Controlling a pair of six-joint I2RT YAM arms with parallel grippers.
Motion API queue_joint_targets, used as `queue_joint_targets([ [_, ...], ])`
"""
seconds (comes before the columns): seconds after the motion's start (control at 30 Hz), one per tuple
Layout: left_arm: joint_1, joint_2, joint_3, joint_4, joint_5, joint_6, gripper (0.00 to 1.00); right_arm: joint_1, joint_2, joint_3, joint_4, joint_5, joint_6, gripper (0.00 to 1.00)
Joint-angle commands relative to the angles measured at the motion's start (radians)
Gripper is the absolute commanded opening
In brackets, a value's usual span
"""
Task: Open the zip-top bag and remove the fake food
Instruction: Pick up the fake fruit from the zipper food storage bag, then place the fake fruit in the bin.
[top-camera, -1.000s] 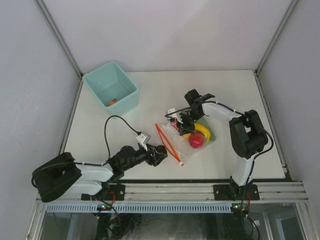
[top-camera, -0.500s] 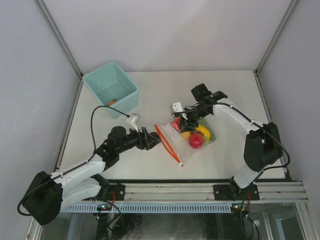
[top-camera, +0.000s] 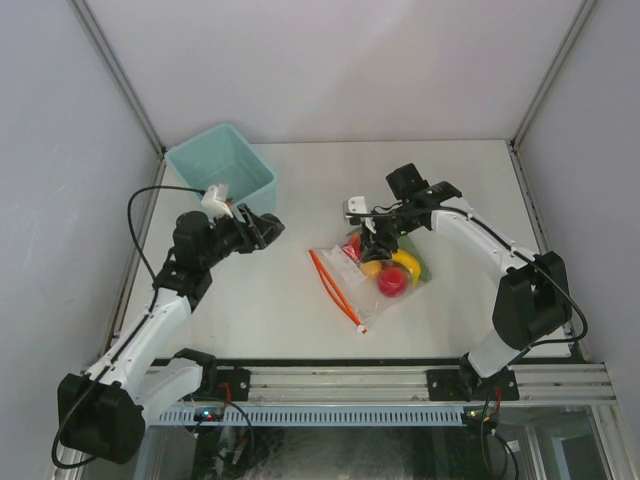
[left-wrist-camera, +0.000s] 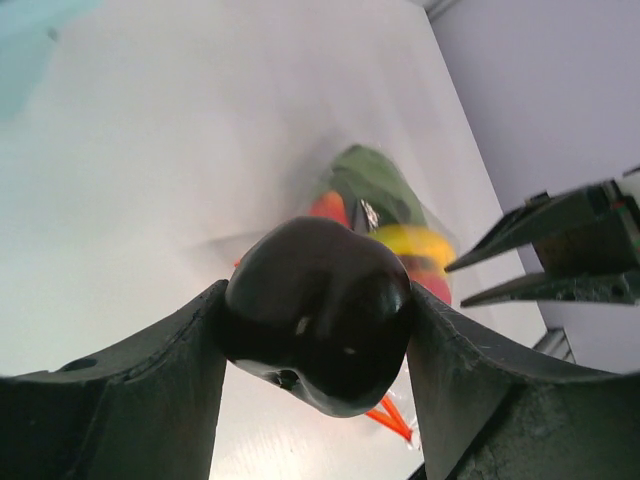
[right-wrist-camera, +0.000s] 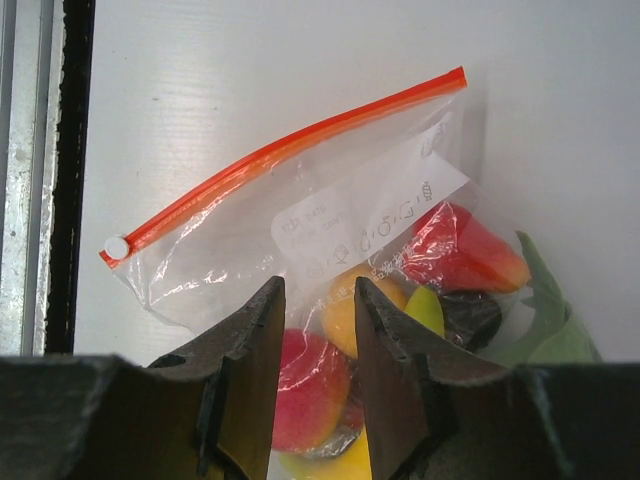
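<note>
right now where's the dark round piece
The dark round piece is clamped in the left gripper, close-up in the left wrist view; from above that gripper hovers beside the teal bin, left of the zip-top bag.

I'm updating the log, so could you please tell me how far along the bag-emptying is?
Done: a dark piece is out of the bag. In hand: the left pincer grips it beside the bin. Left: the apple, banana, green piece and other pieces lie inside the bag, with the right pincer above them, jaws slightly apart and holding nothing.
</note>
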Motion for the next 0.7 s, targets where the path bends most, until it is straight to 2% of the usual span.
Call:
queue_joint_targets([
  [0.0, 0.061, -0.01, 0.12, -0.075, -0.033, 0.024, 0.0, -0.006, -0.046, 0.024, 0.037, -0.002, 0.042, 0.34],
  [0.4, 0.135, 0.117, 0.348, -0.272, -0.196, 0.045, 0.0, -0.011, -0.049, 0.025, 0.042, 0.013, 0.052, 0.34],
  [0.67, 0.144, 0.179, 0.44, -0.303, -0.334, 0.051, 0.0, -0.013, -0.05, 0.025, 0.043, 0.014, 0.054, 0.34],
])
